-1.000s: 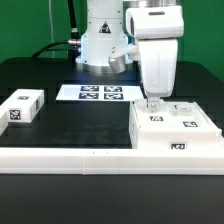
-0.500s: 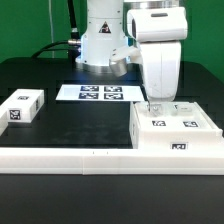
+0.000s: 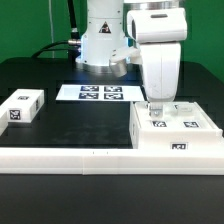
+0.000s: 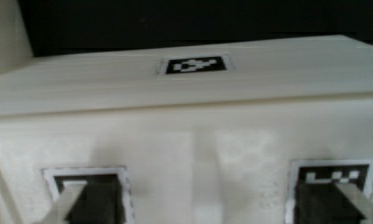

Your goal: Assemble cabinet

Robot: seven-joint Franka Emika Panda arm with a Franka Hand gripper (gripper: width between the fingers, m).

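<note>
**White cabinet [image 3: 176, 130] lay low and wide under my parted fingers [image 3: 153, 108]**

The cabinet sat on the black bench [image 3: 70, 125] at the exterior view's right. Its long axis ran across that view. Its broad top face was turned upward and carried square black-and-white tags, and one more tag showed on the near side wall. My fingers stood apart just over the top, toward its far corner on the exterior view's left, clamped on nothing. In the wrist view the pale plastic showed between them; whether the tips touched it I could not tell.

A long, low white rail [image 3: 70, 157] ran across the bench and passed just in front of the cabinet. A small white block [image 3: 22, 105] with its own tags lay well apart at the exterior view's left. The marker board [image 3: 98, 93] lay flat farther back, between the two, near my white base [image 3: 100, 45].

The cabinet's plastic looked matte and smooth, with square corners and straight edges.
</note>
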